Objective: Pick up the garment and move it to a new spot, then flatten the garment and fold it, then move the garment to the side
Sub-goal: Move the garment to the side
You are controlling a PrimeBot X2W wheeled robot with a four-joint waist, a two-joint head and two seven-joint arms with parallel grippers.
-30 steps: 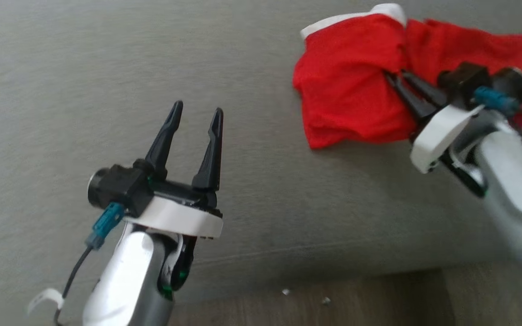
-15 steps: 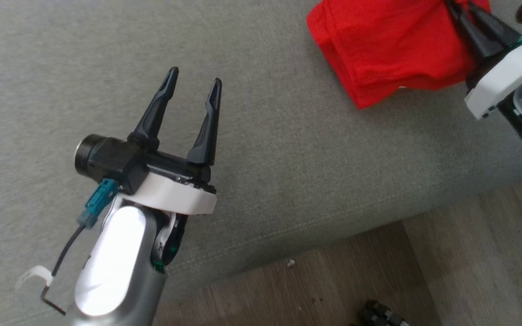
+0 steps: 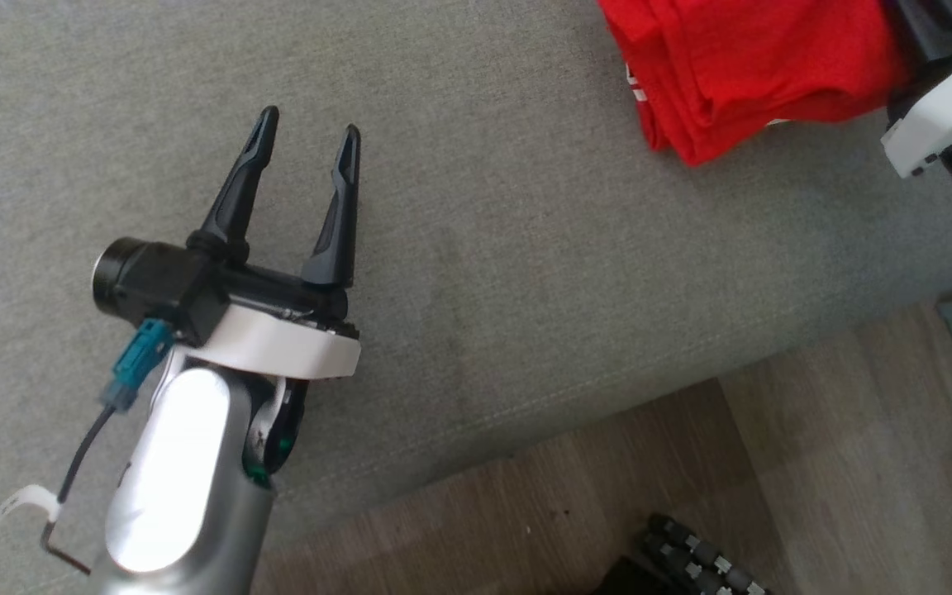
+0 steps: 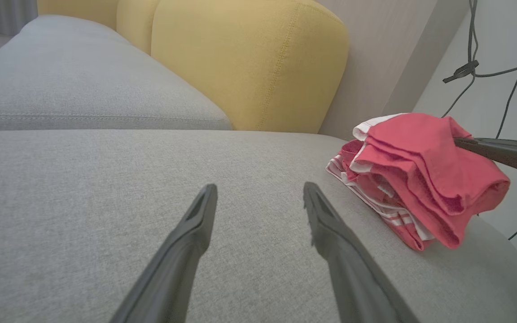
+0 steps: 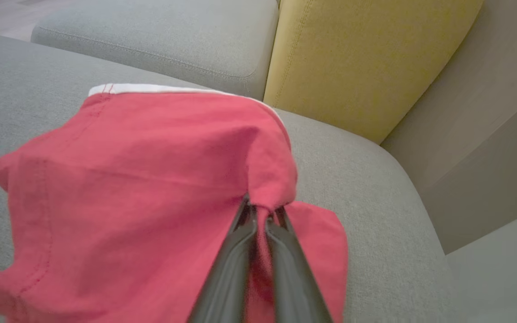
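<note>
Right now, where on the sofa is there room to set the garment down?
Free: the grey seat around the open left gripper, between yellow backrest and front edge. Crowded: the right end, where the right gripper pinches the garment.

Here's the garment (image 3: 761, 66): red, with a white band along one edge and white-striped trim peeking from underneath, bunched into several loose layers. Its lower layers rest on the grey seat cushion (image 4: 106, 188), near the rounded end. One upper fold is pinched tight between the closed fingers of the right gripper (image 5: 260, 211) and drapes over the stack.
</note>
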